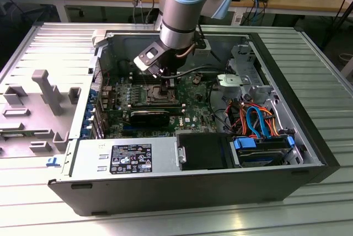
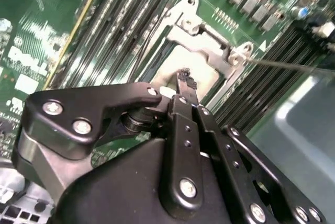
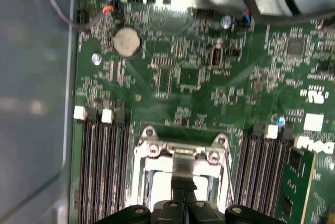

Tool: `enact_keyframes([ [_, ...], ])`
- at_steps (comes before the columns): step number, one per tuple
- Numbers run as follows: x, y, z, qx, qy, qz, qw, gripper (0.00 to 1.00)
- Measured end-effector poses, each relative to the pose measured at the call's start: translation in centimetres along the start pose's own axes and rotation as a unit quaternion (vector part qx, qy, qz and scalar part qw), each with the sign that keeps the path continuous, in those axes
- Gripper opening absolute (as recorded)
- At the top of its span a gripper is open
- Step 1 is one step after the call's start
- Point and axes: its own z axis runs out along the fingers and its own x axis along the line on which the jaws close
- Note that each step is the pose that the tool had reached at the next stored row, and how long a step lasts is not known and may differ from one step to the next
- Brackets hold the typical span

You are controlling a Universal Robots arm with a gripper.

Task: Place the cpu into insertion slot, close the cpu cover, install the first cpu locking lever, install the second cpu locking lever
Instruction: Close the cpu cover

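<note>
Fingers: the black fingers (image 3: 179, 185) are pressed together tip to tip, and their shared point is down at the window of the cover.
Gripper: the black linkage gripper (image 2: 184, 80) (image 3: 183, 183) hangs over the socket in both wrist views. In the exterior view the gripper (image 1: 169, 84) is low inside the case.
Cpu: the small flat square chip with a dull silver-grey top (image 2: 201, 72) (image 3: 157, 187) lies flat in the socket, framed by the cover, directly under the fingertips.
Cpu cover: the thin silvery metal frame plate with a square window (image 2: 204, 38) (image 3: 180, 150) lies down flat around the chip.
Insertion slot: the square socket with a silvery rim (image 1: 158, 96) sits mid-board, with the chip and the cover on it.
Lever: a thin metal rod (image 2: 293, 66) (image 3: 229, 174) runs from a corner tab of the cover along its side, apart from the fingers.
Memory slots: long narrow black slots (image 3: 99, 166) flank the socket on both sides.
Board: the green circuit board (image 3: 183, 77) carries a round silver coin battery (image 3: 127, 42), well away from the socket.
Case: the open black tower case (image 1: 182, 192) lies on its side with a silver power-supply box (image 1: 124, 159) along its near edge.
Arm: the grey robot arm (image 1: 179, 10) reaches down into the case from above.
Table: a ribbed metal tabletop (image 1: 309, 54) bears the case.
</note>
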Motion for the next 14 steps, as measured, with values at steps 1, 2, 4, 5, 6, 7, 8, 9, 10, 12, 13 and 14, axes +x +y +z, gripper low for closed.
enact_keyframes([
  [1,-0.01,0.16,-0.24,0.0002,0.0,0.0,1.0,0.11],
  [2,-0.01,0.26,-0.63,0.0005,0.0,0.0,1.0,0.11],
  [4,0.0,0.28,-1.08,0.0007,0.0,0.0,1.0,0.11],
  [5,0.01,0.25,-1.33,0.0007,0.0001,0.0,1.0,0.11],
  [6,0.02,0.23,-1.62,0.0007,0.0001,0.0,1.0,0.11],
  [7,0.03,0.19,-1.91,0.0007,0.0001,0.0,1.0,0.11],
  [8,0.04,0.16,-2.19,0.0007,0.0001,0.0,1.0,0.11],
  [9,0.05,0.12,-2.44,0.0007,0.0,0.0,1.0,0.11],
  [10,0.06,0.1,-2.63,0.0007,0.0,0.0,1.0,0.11],
  [12,0.07,0.07,-2.84,0.0006,0.0001,0.0,1.0,0.11],
  [13,0.08,0.07,-2.85,0.0006,0.0002,0.0,1.0,0.11],
  [14,0.07,0.07,-2.86,0.0006,0.0002,0.0,1.0,0.11],
])
